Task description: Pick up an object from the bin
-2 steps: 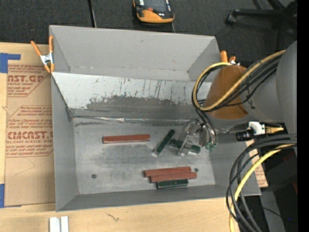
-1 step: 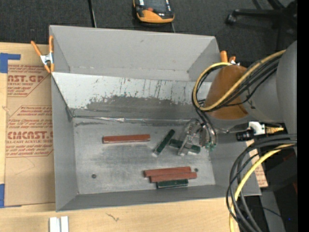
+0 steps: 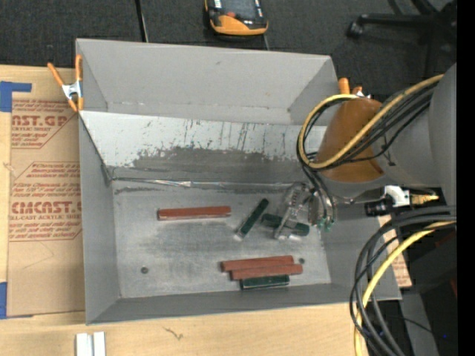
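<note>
On the right side of the grey metal bin (image 3: 200, 87), low over the floor and close to the right wall, find the gripper (image 3: 303, 212), reaching in from the right under the arm's orange cover (image 3: 355, 143) and its looped yellow and black cables (image 3: 303, 141). Cannot tell from this angle whether open or closed, nor whether clamped on anything. Right under it, see a short dark green block (image 3: 291, 228) lying flat on the floor, overlapped by the gripper's metal parts; cannot say whether touched or merely covered. Just left of that, note a tilted dark green bar (image 3: 252, 217), upper end pointing toward the gripper, lower end pale at the tip, near the block yet seemingly apart from it. Farther left, about mid-floor, find a long reddish-brown bar (image 3: 194, 213), flat and almost level, well apart from the gripper. Toward the front of the floor, find three more pieces packed together and lying parallel: an upper brown bar (image 3: 256, 262), a lower brown bar (image 3: 273, 271) touching it along its length, and against the near side of that a dark green strip (image 3: 264, 281). Well apart from the gripper, all three, and apart from the tilted bar. Behind everything, see the sloping back wall (image 3: 193, 143) streaked with dark scrape marks above the floor line.
</note>
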Available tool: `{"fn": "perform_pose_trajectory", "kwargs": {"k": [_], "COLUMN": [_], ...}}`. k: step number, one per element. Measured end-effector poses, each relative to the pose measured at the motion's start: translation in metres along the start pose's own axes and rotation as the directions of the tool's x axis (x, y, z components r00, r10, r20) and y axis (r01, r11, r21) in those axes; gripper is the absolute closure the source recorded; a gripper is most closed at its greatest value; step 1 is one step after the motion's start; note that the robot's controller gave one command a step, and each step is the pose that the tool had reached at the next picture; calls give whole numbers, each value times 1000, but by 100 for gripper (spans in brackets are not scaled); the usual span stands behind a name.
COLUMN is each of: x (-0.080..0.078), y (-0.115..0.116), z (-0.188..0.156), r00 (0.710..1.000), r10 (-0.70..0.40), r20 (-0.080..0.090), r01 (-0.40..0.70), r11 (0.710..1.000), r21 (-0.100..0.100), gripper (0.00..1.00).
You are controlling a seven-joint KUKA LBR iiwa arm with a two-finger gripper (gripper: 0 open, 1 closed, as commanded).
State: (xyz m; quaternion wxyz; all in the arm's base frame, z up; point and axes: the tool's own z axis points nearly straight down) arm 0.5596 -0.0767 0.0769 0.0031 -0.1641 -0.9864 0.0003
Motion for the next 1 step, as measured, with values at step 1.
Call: {"fn": "perform_pose_trajectory", "kwargs": {"k": [1], "x": [-1], "y": [0], "z": [-27], "r00": [1000], "r10": [0], "r20": [5], "r01": [0], "r11": [1000], "r21": [-2], "gripper": [100]}}
